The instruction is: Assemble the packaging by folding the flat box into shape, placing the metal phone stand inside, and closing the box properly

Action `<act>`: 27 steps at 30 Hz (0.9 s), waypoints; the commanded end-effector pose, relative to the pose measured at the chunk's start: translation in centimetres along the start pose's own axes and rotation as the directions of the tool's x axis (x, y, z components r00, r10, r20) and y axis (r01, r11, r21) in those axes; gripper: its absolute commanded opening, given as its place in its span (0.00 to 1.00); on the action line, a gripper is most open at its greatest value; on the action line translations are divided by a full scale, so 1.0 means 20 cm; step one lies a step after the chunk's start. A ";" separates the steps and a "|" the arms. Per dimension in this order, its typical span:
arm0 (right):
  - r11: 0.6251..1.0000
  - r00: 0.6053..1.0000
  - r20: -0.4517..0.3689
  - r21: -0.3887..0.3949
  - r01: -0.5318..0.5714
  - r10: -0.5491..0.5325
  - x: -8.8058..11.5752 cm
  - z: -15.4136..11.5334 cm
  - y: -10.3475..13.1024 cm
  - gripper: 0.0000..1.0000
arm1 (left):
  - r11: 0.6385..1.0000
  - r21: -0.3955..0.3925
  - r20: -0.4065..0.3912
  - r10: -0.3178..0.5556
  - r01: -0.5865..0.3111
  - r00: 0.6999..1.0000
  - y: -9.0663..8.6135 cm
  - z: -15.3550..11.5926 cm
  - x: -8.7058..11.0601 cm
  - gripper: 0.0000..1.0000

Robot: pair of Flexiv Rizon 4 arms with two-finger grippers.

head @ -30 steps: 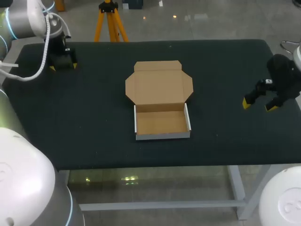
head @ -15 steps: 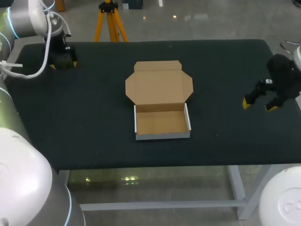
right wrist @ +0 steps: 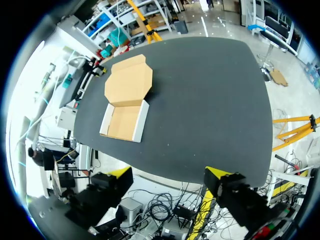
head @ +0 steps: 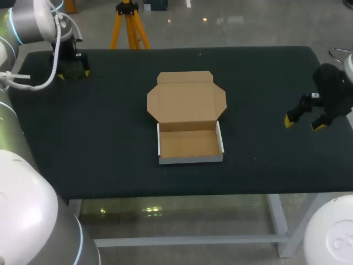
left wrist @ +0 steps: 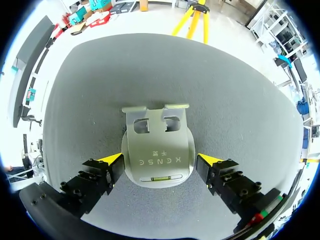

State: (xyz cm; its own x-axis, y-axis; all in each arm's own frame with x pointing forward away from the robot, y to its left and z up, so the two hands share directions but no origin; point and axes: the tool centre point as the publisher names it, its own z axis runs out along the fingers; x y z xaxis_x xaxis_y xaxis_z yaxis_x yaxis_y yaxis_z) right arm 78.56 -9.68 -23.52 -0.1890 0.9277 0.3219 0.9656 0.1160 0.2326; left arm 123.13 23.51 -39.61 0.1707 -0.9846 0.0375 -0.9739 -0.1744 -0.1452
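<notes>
box (head: 190,142) folded, lid open, at table centre. step in hand, judged: fetching the stand (left wrist: 157,145), which lay at 10 o'clock between the spread fingers of the left gripper (left wrist: 160,160). next: clamp, lift, carry to the box. right gripper (head: 303,123) was open and empty at 3 o'clock.

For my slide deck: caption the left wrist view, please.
Left gripper poised over the metal phone stand lying on the dark table.

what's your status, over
Left gripper open, straddling phone stand. Right gripper open, empty. Box folded, lid open, empty. Nothing between stand and box.
</notes>
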 end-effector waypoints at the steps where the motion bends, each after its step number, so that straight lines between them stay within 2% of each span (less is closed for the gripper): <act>1: 1.000 1.000 0.000 0.004 0.000 0.000 0.00 -0.01 0.00 1.00 | 0.999 -0.036 0.002 0.000 0.001 1.000 -0.05 0.02 0.00 1.00; 15: 1.000 1.000 0.000 0.004 0.000 0.000 0.00 -0.01 0.00 1.00 | 0.999 -0.034 0.010 0.006 -0.006 1.000 -0.07 0.03 0.00 0.92; 19: 1.000 1.000 0.000 0.004 0.000 0.000 0.00 -0.01 0.00 1.00 | 0.999 -0.035 0.011 0.008 -0.007 1.000 -0.07 0.03 0.00 0.86; 27: 1.000 1.000 0.000 0.004 0.000 0.000 0.00 -0.01 0.00 1.00 | 0.999 -0.039 0.016 0.011 -0.010 1.000 -0.08 0.05 0.00 0.84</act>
State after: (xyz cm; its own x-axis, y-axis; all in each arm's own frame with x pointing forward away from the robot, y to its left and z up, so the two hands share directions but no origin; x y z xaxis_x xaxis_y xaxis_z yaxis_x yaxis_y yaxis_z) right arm 78.56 -9.68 -23.52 -0.1889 0.9278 0.3218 0.9656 0.1160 0.2326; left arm 123.89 23.69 -39.86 0.1623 -0.9865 0.0238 -0.9740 -0.1640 -0.1566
